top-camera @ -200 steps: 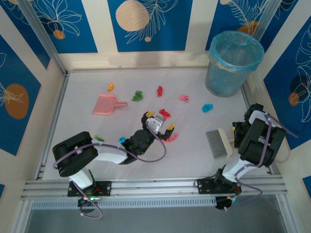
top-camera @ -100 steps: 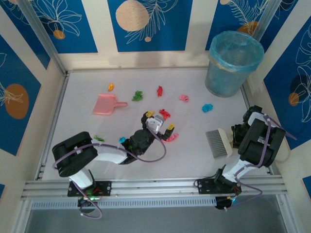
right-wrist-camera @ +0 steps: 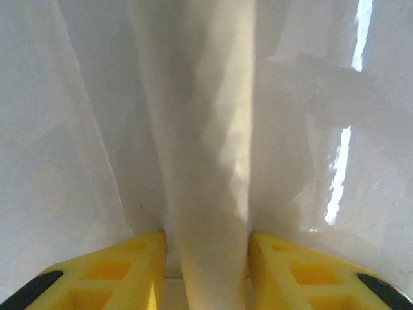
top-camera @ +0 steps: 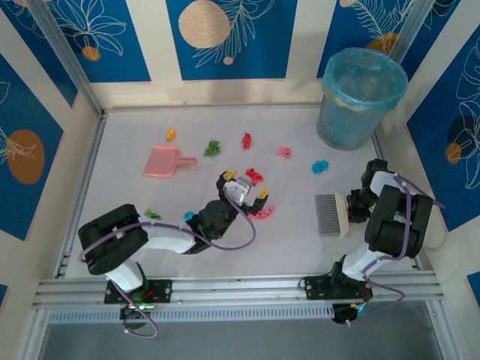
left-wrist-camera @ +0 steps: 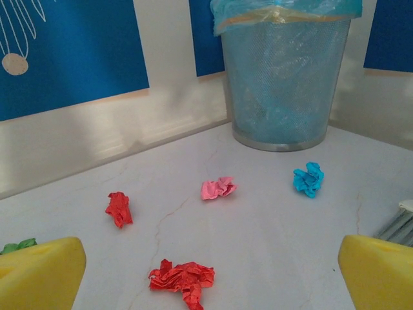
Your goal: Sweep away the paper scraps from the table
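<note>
Several crumpled paper scraps lie on the white table (top-camera: pixel 135 187): orange (top-camera: pixel 171 135), green (top-camera: pixel 213 148), red (top-camera: pixel 246 140), pink (top-camera: pixel 283 151), cyan (top-camera: pixel 320 166). My left gripper (top-camera: pixel 244 192) is open over the middle, between a red scrap (top-camera: pixel 254 176) and a pink one (top-camera: pixel 262 213). Its wrist view has a red scrap (left-wrist-camera: pixel 182 278) between the yellow fingertips (left-wrist-camera: pixel 39 274), with red (left-wrist-camera: pixel 119 208), pink (left-wrist-camera: pixel 218 188) and cyan (left-wrist-camera: pixel 308 179) wads beyond. My right gripper (top-camera: pixel 358 204) is closing on the cream handle (right-wrist-camera: pixel 206 161) of a grey-bristled brush (top-camera: pixel 328 215).
A pink dustpan (top-camera: pixel 161 161) lies at the left. A blue-lined mesh bin (top-camera: pixel 361 97) stands in the far right corner, ahead in the left wrist view (left-wrist-camera: pixel 284 77). A green scrap (top-camera: pixel 152 214) and a cyan one (top-camera: pixel 189 216) lie beside the left arm. Aluminium rails edge the table.
The right gripper's fingers are closing onto the brush handle, and the brush has shifted a little left and away from the near edge. The left arm has stayed still.
</note>
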